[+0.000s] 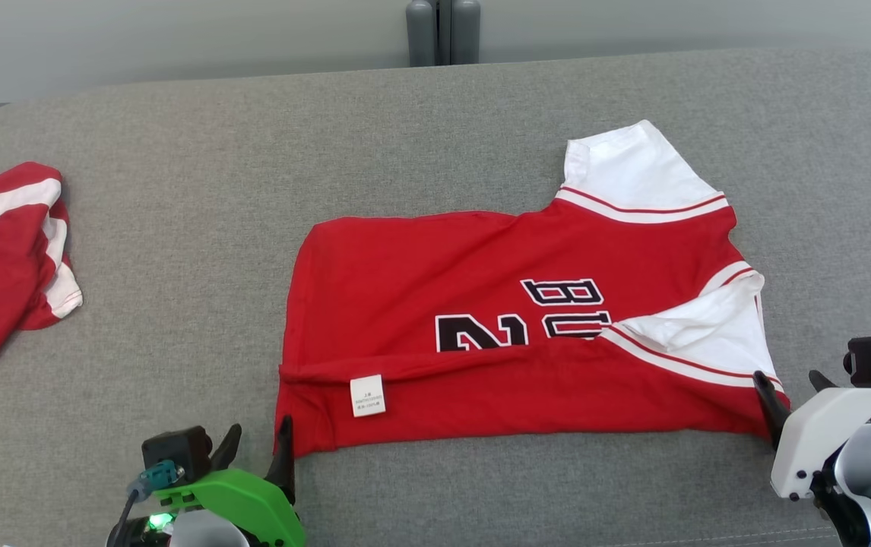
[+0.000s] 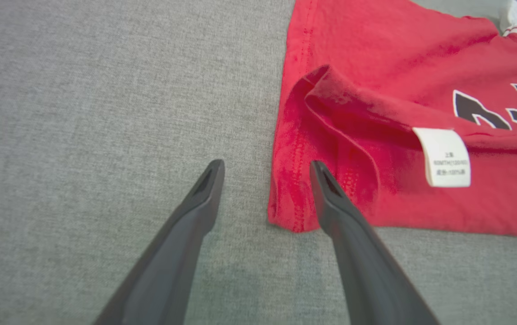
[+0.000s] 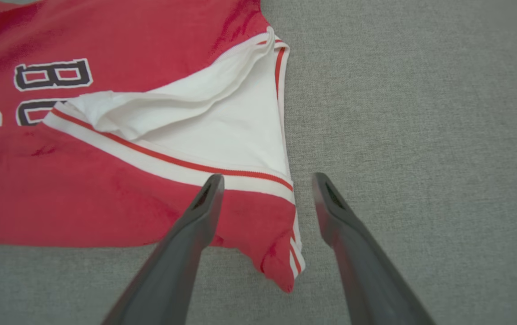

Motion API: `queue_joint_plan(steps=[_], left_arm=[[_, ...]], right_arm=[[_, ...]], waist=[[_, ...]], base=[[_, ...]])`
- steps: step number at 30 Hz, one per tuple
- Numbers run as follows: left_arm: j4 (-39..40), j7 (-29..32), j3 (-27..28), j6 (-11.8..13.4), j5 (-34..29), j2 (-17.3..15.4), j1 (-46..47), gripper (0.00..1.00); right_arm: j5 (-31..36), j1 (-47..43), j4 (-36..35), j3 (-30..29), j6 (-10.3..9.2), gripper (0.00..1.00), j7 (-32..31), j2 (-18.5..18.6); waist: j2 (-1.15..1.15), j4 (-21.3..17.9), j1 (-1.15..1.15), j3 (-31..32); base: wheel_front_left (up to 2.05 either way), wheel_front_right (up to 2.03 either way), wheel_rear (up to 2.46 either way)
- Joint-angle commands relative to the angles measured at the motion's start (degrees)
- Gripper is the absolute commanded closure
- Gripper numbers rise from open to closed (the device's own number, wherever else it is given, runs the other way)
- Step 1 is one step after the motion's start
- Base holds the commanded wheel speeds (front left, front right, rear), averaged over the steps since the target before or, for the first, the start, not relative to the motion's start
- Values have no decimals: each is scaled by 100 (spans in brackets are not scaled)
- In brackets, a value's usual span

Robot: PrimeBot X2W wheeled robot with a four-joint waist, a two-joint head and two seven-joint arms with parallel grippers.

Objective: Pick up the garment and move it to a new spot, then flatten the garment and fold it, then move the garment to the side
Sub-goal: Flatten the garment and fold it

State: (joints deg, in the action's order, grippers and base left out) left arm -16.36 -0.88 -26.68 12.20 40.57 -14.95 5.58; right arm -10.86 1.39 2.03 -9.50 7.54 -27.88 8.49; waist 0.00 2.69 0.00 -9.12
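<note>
Mid-surface on the grey padded top (image 1: 177,152) lies the red jersey (image 1: 481,319), spread out flat-ish w/ its near long edge folded up over itself. The fold cuts across the black lettering (image 1: 549,311). A white care tag (image 1: 368,395) sits on the folded strip, toward its left end. One white sleeve (image 1: 633,171) sticks out at the far-right corner; the second white sleeve (image 1: 709,338) lies folded in on the right, next to the lettering.

L gripper (image 1: 259,441) is at the jersey's near-left corner, fingers (image 2: 335,203) spread wide, gripping nothing. One finger is over the hem corner, the other over bare grey fabric. Can't tell if the tip touches the cloth.

R gripper (image 1: 787,377) is at the near-right corner, also wide apart, nothing pinched. One finger is over the red edge, the other over bare grey.

Another red-and-white garment (image 1: 2,258) is bunched at the far left, well apart. Grey posts (image 1: 443,30) stand beyond the far edge.
</note>
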Motion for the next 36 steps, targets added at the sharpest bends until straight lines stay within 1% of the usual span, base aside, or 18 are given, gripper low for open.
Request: queue_joint_plan(steps=[1,6,8,10,12,15,17,22,26,28,33,36], left_arm=[[89,13,30,49,-41,-60,-60,0],[330,205,145,101,-64,-240,399,0],[281,427,154,70,-74,-323,740,0],[154,672,148,98,-76,-352,1075,0],[-17,983,141,58,-39,-318,1637,0],[-397,1421,69,-14,20,-205,2297,0],[-691,1649,13,-68,25,-130,2728,0],[-1409,2014,-259,-275,-106,52,3512,0],[-1857,1979,-406,-379,-244,191,3937,0],[-2043,1908,-396,-437,-224,278,4112,0],[-2516,1805,-471,-507,-326,345,4423,0],[-2783,1929,-597,-576,-394,382,4543,0]], right_arm=[[5,94,-36,11,-11,0,26,20],[-128,517,-257,90,-11,0,-222,192],[-170,863,-345,216,-11,0,-422,392],[-264,1210,-335,316,-11,0,-592,527],[-386,1711,-217,473,-11,0,-784,747],[-539,2377,108,721,-10,0,-972,948],[-643,2817,373,917,-10,0,-1065,1015],[-807,3766,1071,1424,-10,0,-915,1162],[-875,4294,1568,1763,-10,0,-726,1185],[-903,4470,1766,1932,-10,0,-659,1166],[-1021,4817,2189,2214,-10,0,-429,1101],[-1098,4964,2407,2351,-10,0,-316,1122]], waist=[[0,2,0,6],[0,-28,0,-61],[0,-40,0,-156],[0,-50,0,-240],[0,-58,0,-392],[0,-62,0,-629],[0,-71,0,-794],[0,-116,0,-1090],[0,-139,0,-1247],[0,-168,0,-1307],[0,-257,0,-1408],[0,-274,0,-1457]], base=[[0,0,0],[0,0,0],[0,0,0],[0,0,0],[0,0,0],[0,0,0],[0,0,0],[0,0,0],[0,0,0],[0,0,0],[0,0,0],[0,0,0]])
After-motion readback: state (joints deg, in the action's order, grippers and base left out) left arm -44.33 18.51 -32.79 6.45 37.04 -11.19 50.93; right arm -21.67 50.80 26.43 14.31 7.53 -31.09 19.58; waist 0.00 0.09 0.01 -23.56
